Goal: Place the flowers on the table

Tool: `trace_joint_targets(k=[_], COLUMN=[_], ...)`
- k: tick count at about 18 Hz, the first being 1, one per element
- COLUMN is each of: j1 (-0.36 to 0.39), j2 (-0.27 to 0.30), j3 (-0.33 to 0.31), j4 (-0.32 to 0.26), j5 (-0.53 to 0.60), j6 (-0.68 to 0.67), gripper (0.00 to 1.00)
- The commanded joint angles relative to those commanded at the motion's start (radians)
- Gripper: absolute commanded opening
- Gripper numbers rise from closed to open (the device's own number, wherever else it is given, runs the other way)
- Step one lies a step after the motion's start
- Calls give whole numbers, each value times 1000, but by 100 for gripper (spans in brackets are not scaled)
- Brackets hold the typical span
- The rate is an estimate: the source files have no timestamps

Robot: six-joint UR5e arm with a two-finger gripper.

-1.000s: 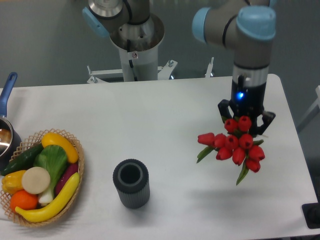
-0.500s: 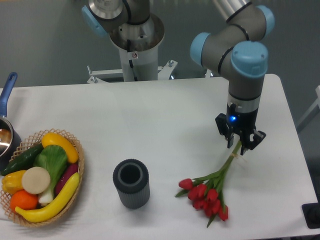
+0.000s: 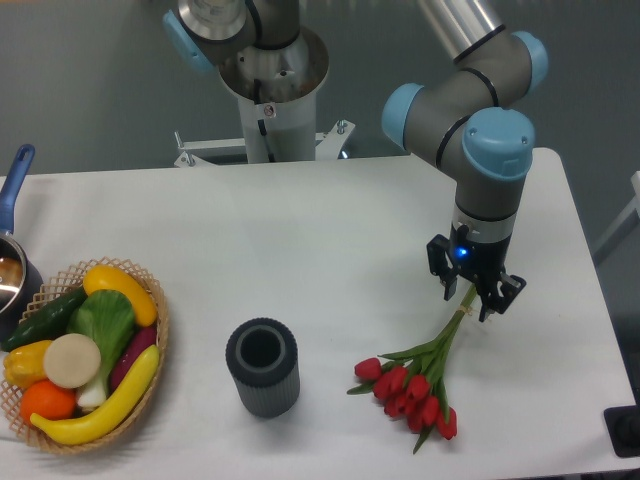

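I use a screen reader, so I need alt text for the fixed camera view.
A bunch of red tulips with green stems lies on the white rectangular table, stem ends at the robot's two-finger gripper. Left of them stands a dark grey ribbed vase.

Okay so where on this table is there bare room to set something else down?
The table is bare between the basket and the gripper, behind the vase. The front right is crowded by the flowers; the left edge holds the pot.

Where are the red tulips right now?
The tulips lie on the white table near its front right, just right of the dark vase, their stems reaching up between the robot's fingers.
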Motion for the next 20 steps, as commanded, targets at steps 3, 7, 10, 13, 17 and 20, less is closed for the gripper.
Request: trace_joint_targets(k=[3,7,10,13,17,20], j1=[6,23,37,80,101,103], j2=[9,34,48,78,97,104], j3=[14,20,15,12,-3,-3], j4=[3,-8,-32,-103,-127,-130], j5=[2,17,20,21,15,12], j6=[-14,9,130,251,301,301], gripper=[100,100,100,100,100,100])
